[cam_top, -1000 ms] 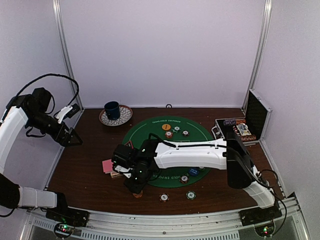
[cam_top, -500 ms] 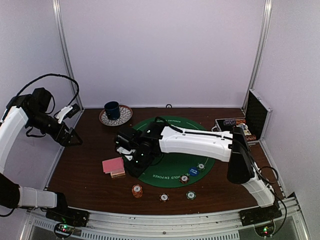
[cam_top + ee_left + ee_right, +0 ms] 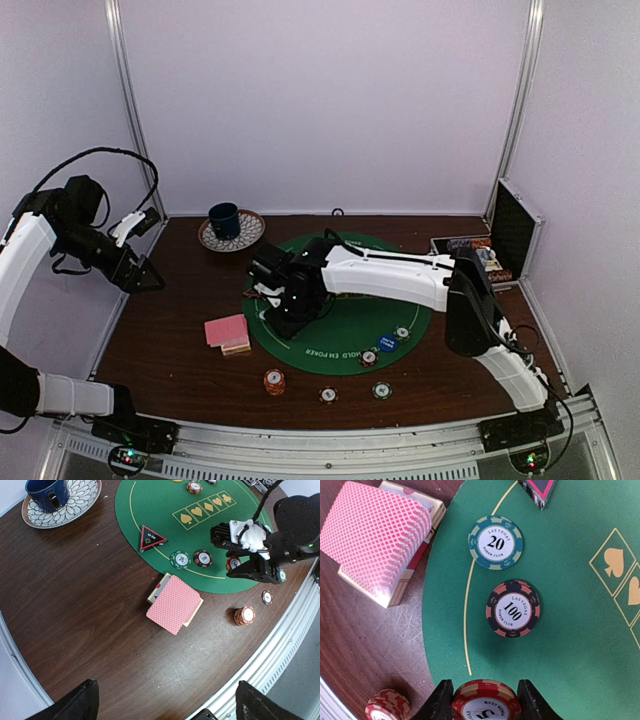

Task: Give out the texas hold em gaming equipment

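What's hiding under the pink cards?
A cream and tan stack peeks out beneath the pink cards, on the brown table. Most of its top is covered: box or more cards, I cannot tell.

Card deck [image 3: 174, 604]: one.
Marker [image 3: 152, 537], triangular: one.
Blue button [image 3: 388, 343]: one.
Mat [image 3: 340, 335]: one.
Cup [image 3: 47, 490]: one.
Saucer [image 3: 82, 492]: one.
Case [image 3: 515, 225]: one.

Chips, right wrist view: four positions.
- 20 chip [image 3: 495, 542]: one.
- 100 chip [image 3: 512, 611]: one.
- 5 chip [image 3: 485, 705]: one face visible.
- Stack [image 3: 387, 707] on the table [image 3: 170, 320]: one; its chip count cannot be read.

Chips, top view, near edge:
- Single chips [image 3: 328, 395] on the table: two.
- Mat-edge chips [image 3: 369, 357] beside the blue button: two.
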